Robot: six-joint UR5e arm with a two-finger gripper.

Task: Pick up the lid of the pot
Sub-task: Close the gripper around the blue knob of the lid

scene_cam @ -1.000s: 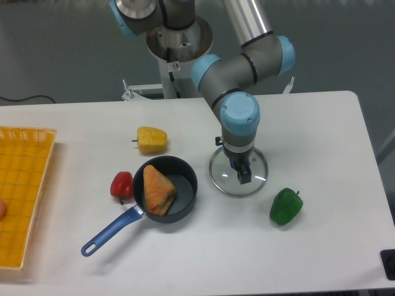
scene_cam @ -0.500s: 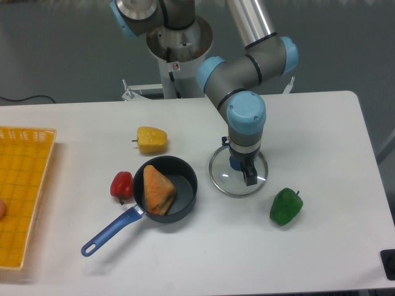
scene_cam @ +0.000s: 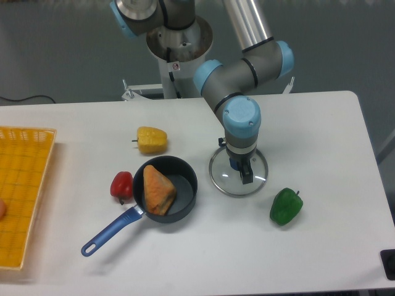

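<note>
You have a white table (scene_cam: 333,240) spread across the view, its back edge meeting a dark grey backdrop (scene_cam: 74,49). A thin black cable (scene_cam: 28,98) curves over that backdrop at the picture's left. A grey arm section with blue caps (scene_cam: 136,17) enters from the top, left of centre.

Your task's round, clear pot lid with a thin rim (scene_cam: 223,180) lies flat on the table, right of centre. The gripper (scene_cam: 236,155) is over its middle, near the blue knob. You cannot tell from this view whether the fingers are wide, narrow or closed on something; their tips do not show clearly.

To the lid's left sits a round black pan with a long blue handle (scene_cam: 189,185), the handle pointing toward the lower left. An orange-brown wedge-shaped piece (scene_cam: 159,191) lies inside it. Just beside the pan's left side is a red pepper (scene_cam: 121,187); a yellow pepper (scene_cam: 152,140) lies behind the pan, and a dark green pepper (scene_cam: 286,206) is to the lid's lower right. A yellow-orange plastic crate (scene_cam: 24,166) stands at the left edge, and a small black object (scene_cam: 387,258) at the lower right edge.
</note>
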